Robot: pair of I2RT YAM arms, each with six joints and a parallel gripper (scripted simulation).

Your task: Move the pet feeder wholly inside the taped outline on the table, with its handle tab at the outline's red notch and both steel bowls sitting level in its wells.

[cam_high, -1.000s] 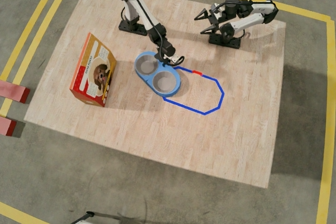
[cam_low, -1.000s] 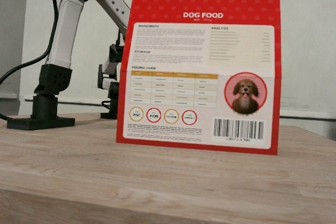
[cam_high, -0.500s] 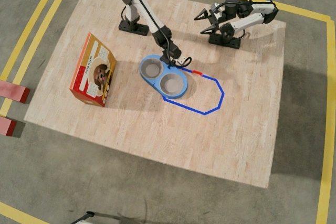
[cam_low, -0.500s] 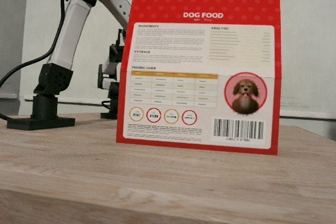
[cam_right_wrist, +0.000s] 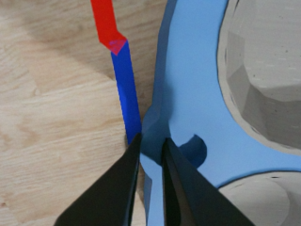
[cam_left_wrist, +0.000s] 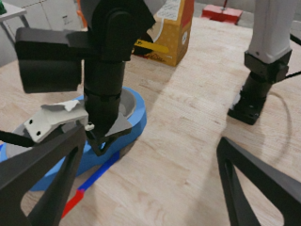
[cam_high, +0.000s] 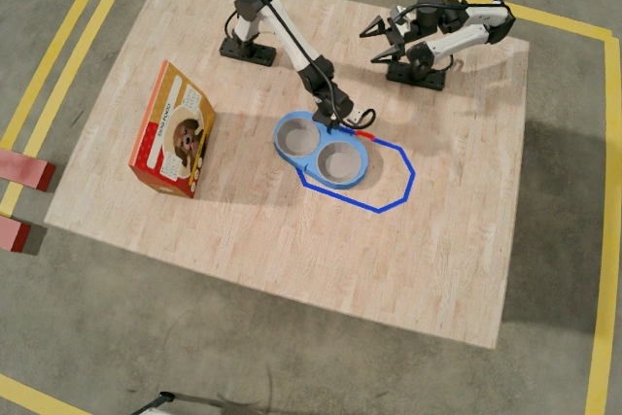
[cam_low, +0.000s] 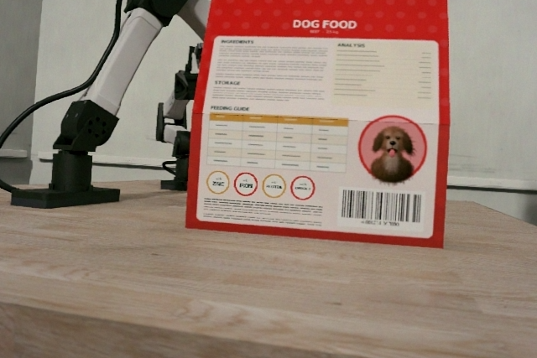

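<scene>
The blue pet feeder (cam_high: 308, 161) (cam_left_wrist: 127, 138) (cam_right_wrist: 188, 94) overlaps the left end of the blue taped outline (cam_high: 341, 197) (cam_left_wrist: 100, 172) (cam_right_wrist: 126, 89) in the top view, its left part outside. Two steel bowls (cam_high: 298, 136) (cam_high: 341, 162) sit in its wells and look level. My right gripper (cam_high: 328, 124) (cam_right_wrist: 151, 139) is shut on the feeder's edge at the handle tab, left of the red notch (cam_high: 364, 135) (cam_left_wrist: 72, 202) (cam_right_wrist: 104, 21) in the top view; its fingers partly hide the tab. My left gripper (cam_high: 366, 48) (cam_left_wrist: 152, 137) is open and empty, away from the feeder.
A dog food box (cam_high: 183, 139) (cam_low: 320, 106) stands left of the feeder in the top view and hides the feeder in the exterior view. The left arm's base (cam_high: 416, 76) stands beyond the outline's red-notch side. The tabletop (cam_high: 281, 250) extends past the outline's opposite side.
</scene>
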